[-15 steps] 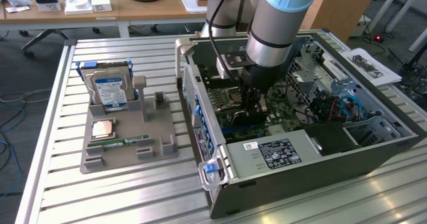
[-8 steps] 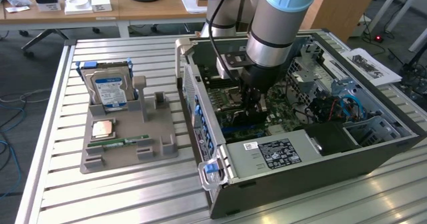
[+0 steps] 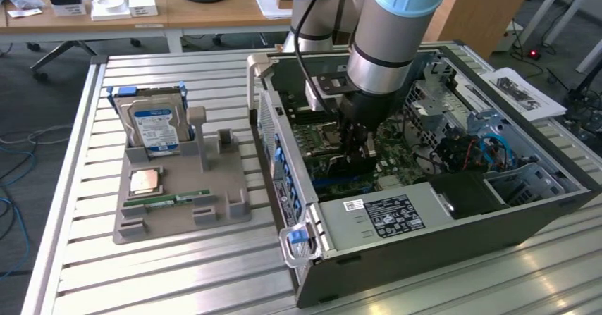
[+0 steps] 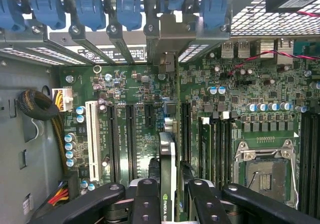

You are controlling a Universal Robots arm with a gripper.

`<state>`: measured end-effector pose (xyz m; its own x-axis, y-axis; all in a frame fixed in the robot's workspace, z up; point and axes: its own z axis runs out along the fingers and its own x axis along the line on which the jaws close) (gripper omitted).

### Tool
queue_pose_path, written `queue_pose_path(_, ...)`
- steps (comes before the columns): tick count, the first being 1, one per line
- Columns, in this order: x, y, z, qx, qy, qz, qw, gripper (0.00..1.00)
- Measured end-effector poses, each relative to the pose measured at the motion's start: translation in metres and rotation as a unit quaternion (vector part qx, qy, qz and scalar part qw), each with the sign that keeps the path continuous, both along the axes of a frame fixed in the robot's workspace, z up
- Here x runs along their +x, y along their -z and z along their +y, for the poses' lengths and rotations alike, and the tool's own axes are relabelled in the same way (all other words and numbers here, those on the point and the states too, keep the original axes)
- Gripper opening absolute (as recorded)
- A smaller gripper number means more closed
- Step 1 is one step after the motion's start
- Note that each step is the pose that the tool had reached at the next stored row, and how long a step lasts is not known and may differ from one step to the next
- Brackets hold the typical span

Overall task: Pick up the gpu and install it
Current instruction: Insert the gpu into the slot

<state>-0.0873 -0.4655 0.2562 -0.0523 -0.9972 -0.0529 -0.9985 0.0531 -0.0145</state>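
Note:
The gpu (image 4: 168, 156) stands edge-on over the green motherboard (image 4: 125, 87), seen as a thin dark card. Its silver end bracket (image 4: 166, 37) reaches the rear slot openings under the blue latches. My gripper (image 4: 170, 196) is shut on the gpu, with one black finger (image 4: 146, 199) on each side of the card. In the exterior view the gripper (image 3: 362, 146) reaches down into the open computer case (image 3: 424, 220), low over the expansion slots, and the arm hides most of the card there.
A grey parts holder (image 3: 179, 213) on the slatted table carries a silver hard drive with blue label (image 3: 155, 126), a processor chip (image 3: 146, 181) and a green memory stick (image 3: 174, 199). The empty CPU socket (image 4: 262, 171) and cables (image 4: 37, 104) lie beside the slots.

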Motion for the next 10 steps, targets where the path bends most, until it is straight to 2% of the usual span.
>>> queue_pose_path(10, 0.0, 0.0005, -0.0004, 0.0003, 0.0, -0.0001, 1.0, 0.26)
